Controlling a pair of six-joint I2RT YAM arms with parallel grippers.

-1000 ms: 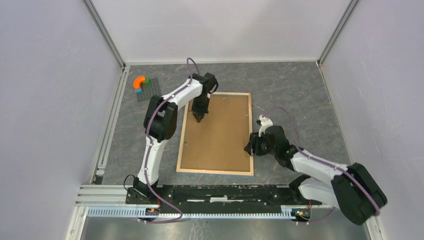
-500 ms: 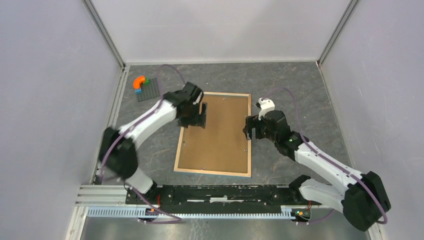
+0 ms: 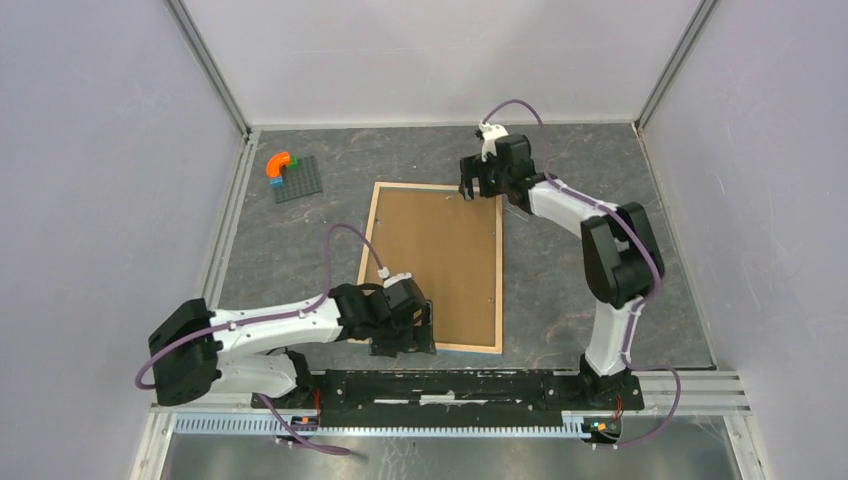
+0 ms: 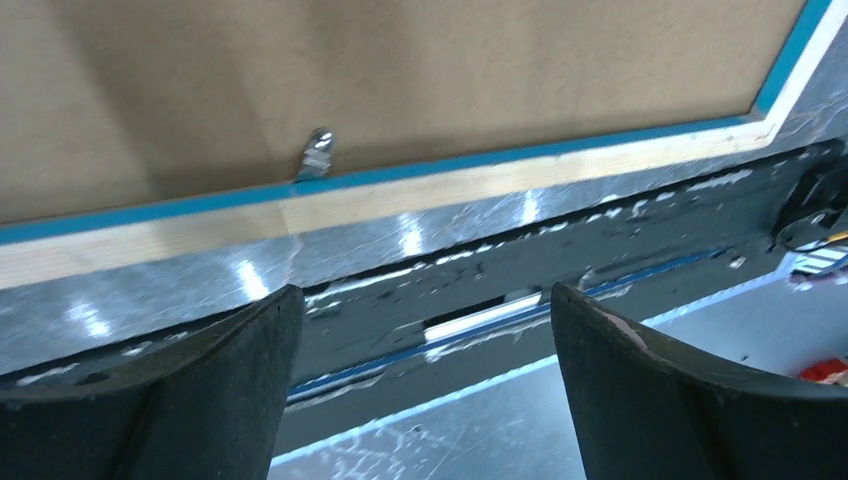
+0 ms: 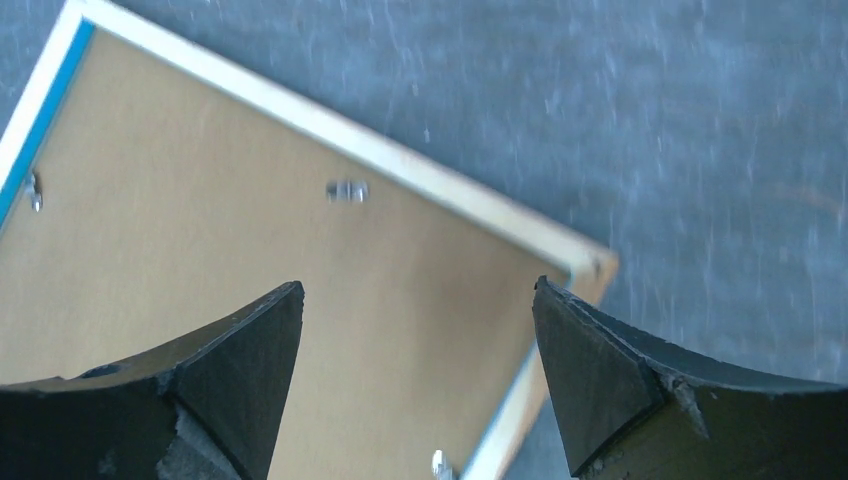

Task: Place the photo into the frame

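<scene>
The frame (image 3: 430, 186) lies face down on the grey table, its brown backing board (image 3: 440, 265) showing inside a light wood border. The photo is hidden. My left gripper (image 3: 405, 345) is open at the middle of the frame's near side, over the near border. The left wrist view shows its open jaws (image 4: 425, 295) empty, beyond the wood and blue frame edge (image 4: 400, 195) and a metal tab (image 4: 317, 152). My right gripper (image 3: 481, 192) is open above the far right corner. The right wrist view shows its empty jaws (image 5: 417, 288) over the backing board (image 5: 300, 260) and the frame corner (image 5: 590, 265).
A green baseplate (image 3: 300, 180) with an orange curved brick (image 3: 279, 162) sits at the far left. The black base rail (image 3: 450, 385) runs along the near edge, close to the frame's near side. Enclosure walls stand left, right and behind.
My left arm swung from the board's far left part to the middle of the near border and opened. My right arm moved from the right edge to the far right corner and opened wider.
</scene>
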